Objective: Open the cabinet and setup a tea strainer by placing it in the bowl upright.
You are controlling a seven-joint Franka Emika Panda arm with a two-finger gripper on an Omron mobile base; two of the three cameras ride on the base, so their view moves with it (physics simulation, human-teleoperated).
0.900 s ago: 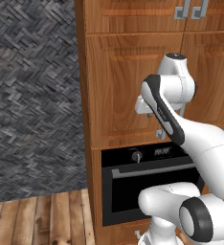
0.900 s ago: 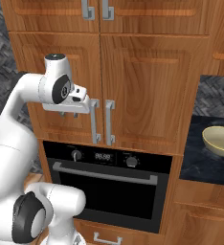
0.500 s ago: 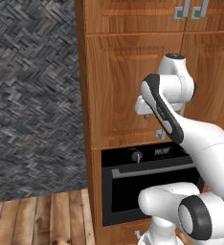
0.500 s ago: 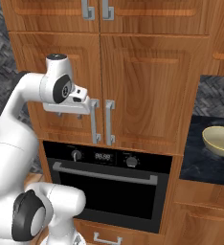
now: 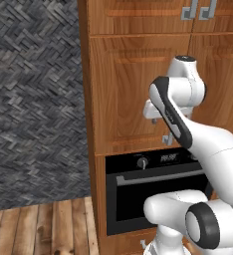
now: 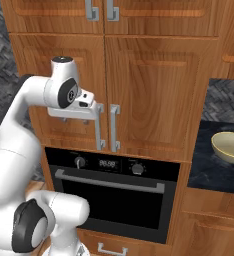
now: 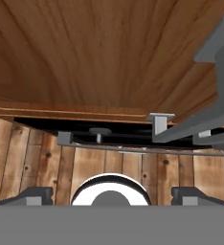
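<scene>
We see the gripper [image 6: 95,111] parked at the cabinet [image 6: 154,95], right by the left door's vertical bar handle [image 6: 98,126]. In the right base view the hand sits at 9 o'clock of that handle, level with its top end, but the fingers themselves are too small for us to resolve against the metal, so we cannot tell contact from that angle. In the left base view the arm's own forearm covers most of the hand; we only catch the handle's lower end [image 5: 167,139] poking out below it, and the right-hand cabinet door is largely in view above the white links, cut by the frame edge.

In the hand view, the two dark fingertips [image 7: 35,195] sit at 7 and 5 o'clock, far apart, with nothing between them, so we read the claw as spread wide and gripping nothing. The bar handle [image 7: 205,122] runs off at 3 o'clock, outside the finger gap, cut by the frame edge. The cabinet door panel fills the top half; below it we see the oven [image 6: 111,192] and its long handle foreshortened.

Both cabinet doors look flush and closed. The bowl [image 6: 230,148] sits on the dark counter [image 6: 206,172] at 3 o'clock in the right base view, its right side cropped by the frame.
</scene>
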